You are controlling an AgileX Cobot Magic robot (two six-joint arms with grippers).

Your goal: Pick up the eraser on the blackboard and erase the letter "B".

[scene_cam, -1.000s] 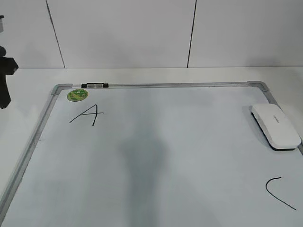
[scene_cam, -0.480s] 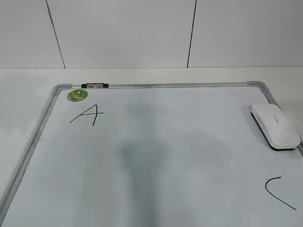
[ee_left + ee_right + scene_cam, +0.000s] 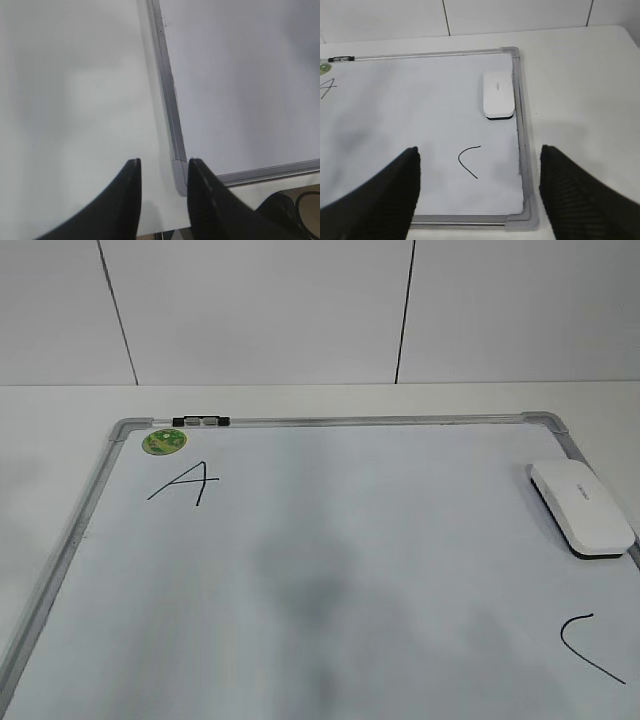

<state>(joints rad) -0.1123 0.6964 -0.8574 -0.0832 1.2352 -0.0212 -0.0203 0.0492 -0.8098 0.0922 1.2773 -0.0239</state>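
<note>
Right hand (image 3: 477, 200) wide open; eraser (image 3: 498, 94) beside blackboard (image 3: 395, 100) right frame.

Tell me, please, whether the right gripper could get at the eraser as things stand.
Probably yes: the right gripper is open, nothing lies between it and the eraser, which rests alone by the blackboard frame.

A white table (image 3: 60, 410) runs back to a wall of pale panels (image 3: 260, 310) split by thin dark seams. A small black-and-clear clip (image 3: 200, 421) sits at the far left, beside a round green sticker (image 3: 163, 441). Below the sticker stands a black handwritten "A" (image 3: 185, 484); a curved black "C" stroke (image 3: 590, 645) lies at near right. Dark cables (image 3: 300, 205) show off the table's near edge.
</note>
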